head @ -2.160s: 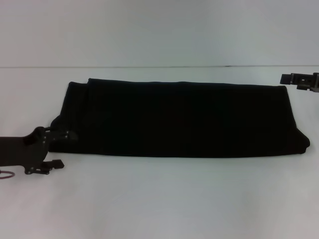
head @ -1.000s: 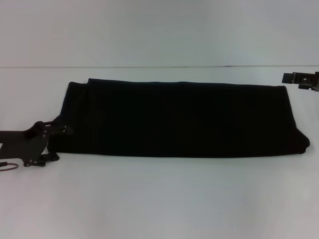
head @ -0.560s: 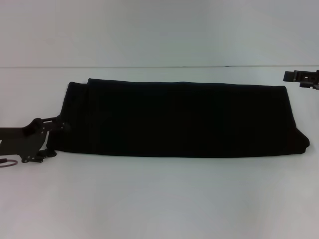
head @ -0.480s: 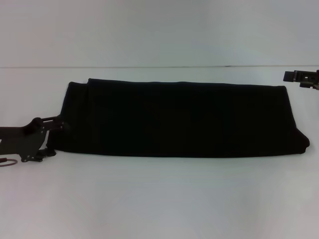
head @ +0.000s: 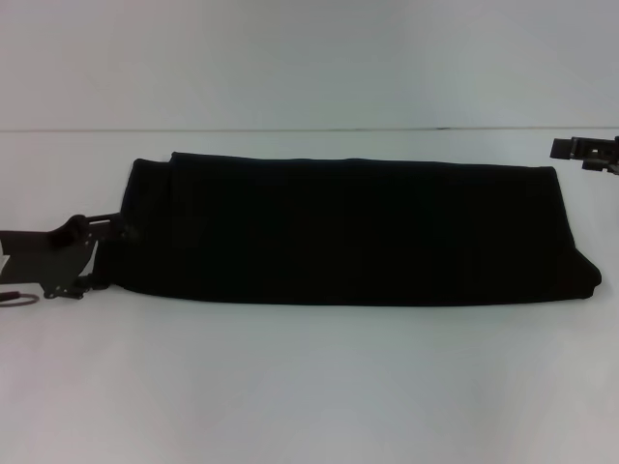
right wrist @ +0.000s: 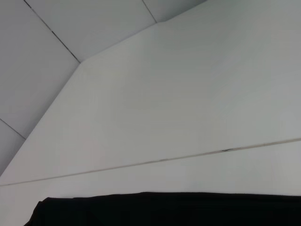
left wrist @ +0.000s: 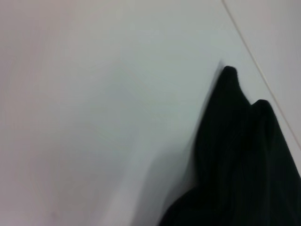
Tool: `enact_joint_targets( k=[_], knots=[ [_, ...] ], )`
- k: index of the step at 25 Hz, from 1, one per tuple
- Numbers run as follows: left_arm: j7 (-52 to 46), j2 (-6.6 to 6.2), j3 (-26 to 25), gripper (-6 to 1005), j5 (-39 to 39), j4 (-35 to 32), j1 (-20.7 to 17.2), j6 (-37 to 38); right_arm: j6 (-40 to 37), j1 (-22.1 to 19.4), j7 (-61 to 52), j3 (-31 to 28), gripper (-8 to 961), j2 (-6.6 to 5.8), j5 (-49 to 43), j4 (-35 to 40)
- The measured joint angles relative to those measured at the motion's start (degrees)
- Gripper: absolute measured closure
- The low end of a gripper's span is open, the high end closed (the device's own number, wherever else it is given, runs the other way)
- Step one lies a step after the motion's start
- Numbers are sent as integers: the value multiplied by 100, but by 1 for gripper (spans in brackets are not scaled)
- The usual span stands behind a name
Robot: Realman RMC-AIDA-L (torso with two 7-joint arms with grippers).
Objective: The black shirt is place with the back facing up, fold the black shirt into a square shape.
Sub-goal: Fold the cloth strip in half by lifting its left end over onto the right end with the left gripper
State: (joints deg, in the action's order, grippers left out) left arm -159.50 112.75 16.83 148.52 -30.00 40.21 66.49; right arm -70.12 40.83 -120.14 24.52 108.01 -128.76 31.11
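Observation:
The black shirt (head: pixel 348 232) lies folded into a long flat strip across the white table. It also shows in the left wrist view (left wrist: pixel 240 155) and along the edge of the right wrist view (right wrist: pixel 164 209). My left gripper (head: pixel 104 253) is at the shirt's left end, low over the table. Its fingers are spread, one (head: pixel 118 225) by the left edge and one (head: pixel 85 283) near the front left corner. It holds nothing. My right gripper (head: pixel 585 150) is beside the shirt's far right corner, partly cut off by the edge of the head view.
The white table (head: pixel 309 387) reaches from the front past a seam line (head: pixel 309 130), with more table behind. A thin cable loop (head: pixel 17 298) hangs by the left arm.
My left gripper has moved away from the table's front, up along the shirt's left end, and slightly left. The right gripper has drifted slightly right. The shirt's front left corner has been pushed back a little; the rest has not moved.

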Motion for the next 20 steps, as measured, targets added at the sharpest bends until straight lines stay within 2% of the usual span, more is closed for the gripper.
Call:
enact_joint_targets(
  k=[13, 20],
  knots=[
    [242, -8, -4, 91, -28, 4, 47, 33, 21, -5, 0, 0, 162, 0, 0, 2],
    [603, -5, -71, 215, -70, 0, -49, 23, 21, -5, 0, 0, 162, 0, 0, 19]
  ],
)
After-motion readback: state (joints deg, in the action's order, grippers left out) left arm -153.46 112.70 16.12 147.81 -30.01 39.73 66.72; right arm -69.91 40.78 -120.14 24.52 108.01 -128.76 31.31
